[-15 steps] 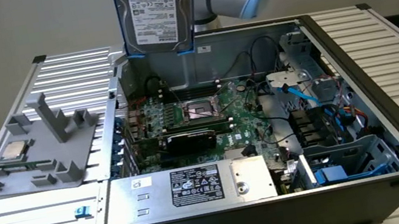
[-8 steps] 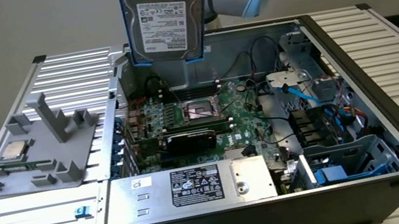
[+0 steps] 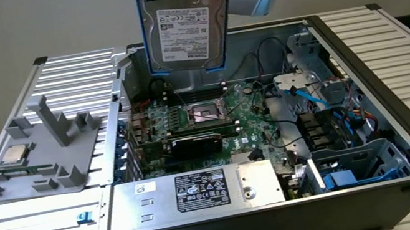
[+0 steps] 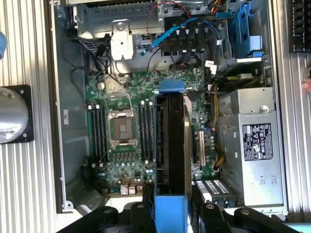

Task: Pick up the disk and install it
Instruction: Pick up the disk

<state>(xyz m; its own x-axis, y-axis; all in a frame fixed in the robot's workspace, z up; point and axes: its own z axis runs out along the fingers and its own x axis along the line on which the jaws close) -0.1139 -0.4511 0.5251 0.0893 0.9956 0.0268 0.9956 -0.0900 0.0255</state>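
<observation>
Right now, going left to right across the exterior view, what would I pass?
Grey holder → disk, held up in the air → drive cage with blue parts.

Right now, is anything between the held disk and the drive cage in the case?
Nothing visible in the open space between them: the disk hangs upright in the jaws above the motherboard. The drive cage itself holds a blue part, and blue cables run beside it.
</observation>
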